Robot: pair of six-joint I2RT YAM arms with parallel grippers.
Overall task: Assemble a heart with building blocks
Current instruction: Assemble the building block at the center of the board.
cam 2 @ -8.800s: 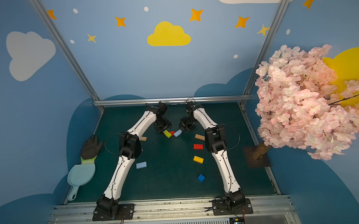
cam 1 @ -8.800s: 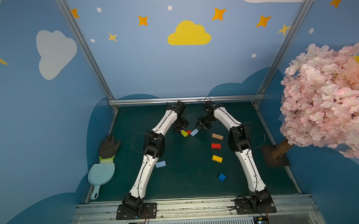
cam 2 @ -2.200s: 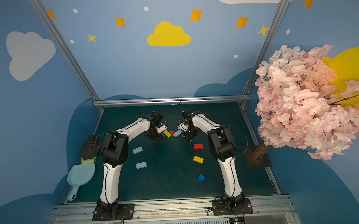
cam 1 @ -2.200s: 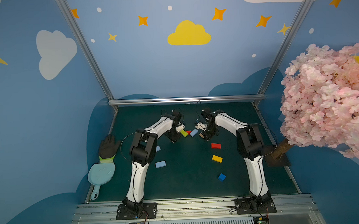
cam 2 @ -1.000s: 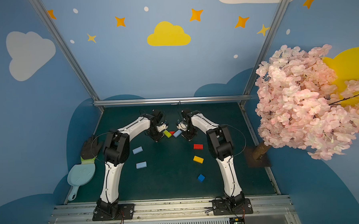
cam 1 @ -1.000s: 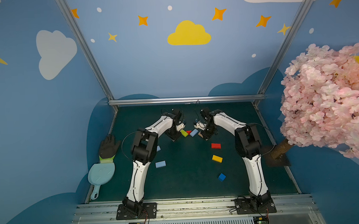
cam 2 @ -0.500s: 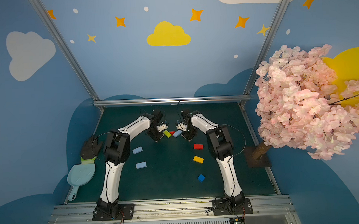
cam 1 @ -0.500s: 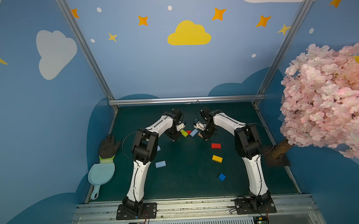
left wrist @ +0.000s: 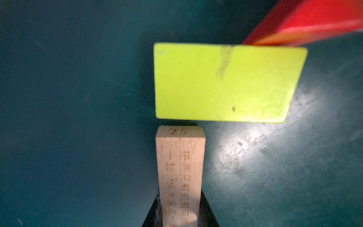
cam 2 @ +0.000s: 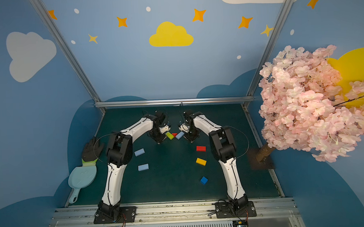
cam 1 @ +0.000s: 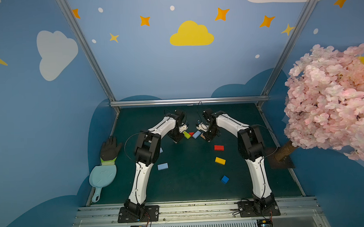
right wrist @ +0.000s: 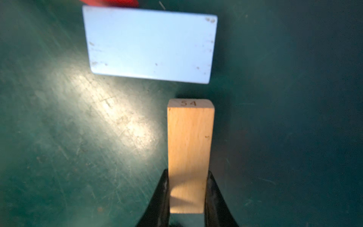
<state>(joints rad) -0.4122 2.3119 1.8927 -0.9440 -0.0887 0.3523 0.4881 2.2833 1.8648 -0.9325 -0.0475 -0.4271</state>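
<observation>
Green mat (cam 1: 191, 191) carries no loose tan block (left wrist: 180, 167) now: we clench one in the left gripper (left wrist: 179, 210), one in the right gripper (right wrist: 188, 196), for the heart's (cam 1: 191, 134) sides.

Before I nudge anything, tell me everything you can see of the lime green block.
The lime green block is a flat rectangle that looks like painted wood, with a worn streak running in from one long edge and dark specks. It lies flat on the dark green mat, set diagonally in both top views. The red wedge meets one long edge near a corner. The tan block, gripped by the left gripper, ends just short of the opposite long edge; contact is unclear.
</observation>
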